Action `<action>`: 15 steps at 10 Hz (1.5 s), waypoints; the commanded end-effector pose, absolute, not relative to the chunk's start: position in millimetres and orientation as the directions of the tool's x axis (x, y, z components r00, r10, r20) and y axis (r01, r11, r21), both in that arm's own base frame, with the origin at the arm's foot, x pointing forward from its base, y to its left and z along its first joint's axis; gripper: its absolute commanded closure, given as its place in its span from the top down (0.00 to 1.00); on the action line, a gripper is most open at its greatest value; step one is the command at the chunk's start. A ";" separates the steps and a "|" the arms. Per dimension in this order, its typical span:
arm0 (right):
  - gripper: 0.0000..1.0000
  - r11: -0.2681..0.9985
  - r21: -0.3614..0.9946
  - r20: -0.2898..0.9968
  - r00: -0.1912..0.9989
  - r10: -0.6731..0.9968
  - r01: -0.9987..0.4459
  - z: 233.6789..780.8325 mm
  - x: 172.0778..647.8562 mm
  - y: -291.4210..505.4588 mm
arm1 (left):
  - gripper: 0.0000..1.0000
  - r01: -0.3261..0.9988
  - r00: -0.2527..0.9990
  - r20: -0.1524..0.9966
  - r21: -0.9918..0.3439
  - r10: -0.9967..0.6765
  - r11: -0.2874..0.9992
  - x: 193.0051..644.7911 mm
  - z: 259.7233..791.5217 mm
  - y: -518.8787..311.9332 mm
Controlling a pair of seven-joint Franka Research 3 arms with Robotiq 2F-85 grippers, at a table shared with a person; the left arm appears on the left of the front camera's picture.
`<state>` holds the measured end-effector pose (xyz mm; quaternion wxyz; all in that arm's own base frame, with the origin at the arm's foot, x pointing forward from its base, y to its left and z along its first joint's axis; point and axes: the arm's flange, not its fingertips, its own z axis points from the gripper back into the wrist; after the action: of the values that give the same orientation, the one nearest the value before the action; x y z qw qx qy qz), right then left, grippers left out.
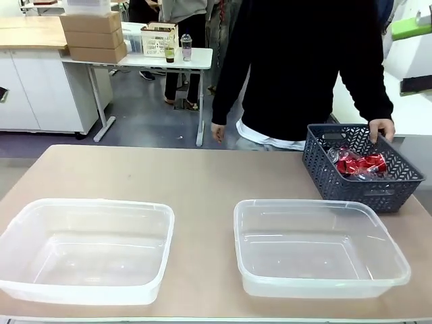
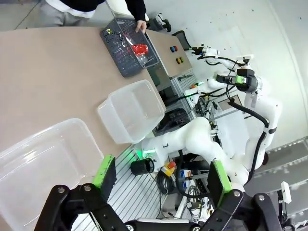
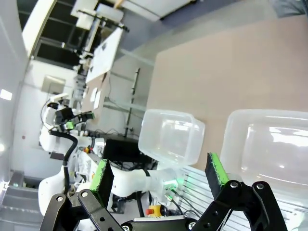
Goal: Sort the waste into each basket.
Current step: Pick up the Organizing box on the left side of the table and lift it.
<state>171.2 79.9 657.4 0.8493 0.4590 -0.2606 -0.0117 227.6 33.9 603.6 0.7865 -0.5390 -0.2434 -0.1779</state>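
While a hand [image 1: 382, 128] is gripping the grey basket [image 1: 335, 179] of waste [image 1: 361, 164], left gripper [image 2: 161, 173] and right gripper [image 3: 159, 172] are hanging released.

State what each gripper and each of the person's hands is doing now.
Left gripper: open, empty.
Right gripper: open, empty.
One hand: on the grey basket rim.
Other hand: hanging, empty.

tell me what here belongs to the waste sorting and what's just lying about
Job in hand: left clear rectangular plastic tub; right clear rectangular plastic tub; crushed red waste inside the dark grey lattice plastic basket.
Lying about: brown cardboard boxes, cream lattice basket, small clear container, on the far table.
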 end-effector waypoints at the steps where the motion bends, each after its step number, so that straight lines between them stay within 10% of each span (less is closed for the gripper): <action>1: 1.00 0.579 0.784 0.433 0.865 -0.255 -0.222 656.3 171.1 80.9 | 1.00 0.564 0.805 0.593 -0.753 -0.021 0.340 230.7 605.7 32.4; 3: 1.00 0.655 0.745 0.324 0.926 -0.191 -0.126 645.6 212.5 142.6 | 1.00 0.495 0.858 0.495 -0.721 -0.139 0.485 224.3 599.4 32.0; 8: 1.00 0.805 0.555 0.028 0.973 0.231 -0.207 518.7 244.8 358.7 | 1.00 0.324 0.877 -0.174 -0.476 -0.449 0.817 158.0 518.2 56.0; 15: 1.00 0.847 0.521 -0.035 0.988 0.147 -0.108 500.3 235.8 382.3 | 1.00 0.252 0.946 -0.093 -0.395 -0.311 0.883 177.2 513.5 49.9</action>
<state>234.2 356.2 498.0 0.9491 0.3006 0.0326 0.0883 175.6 54.6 517.9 0.9559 -0.2310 0.0747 -0.1656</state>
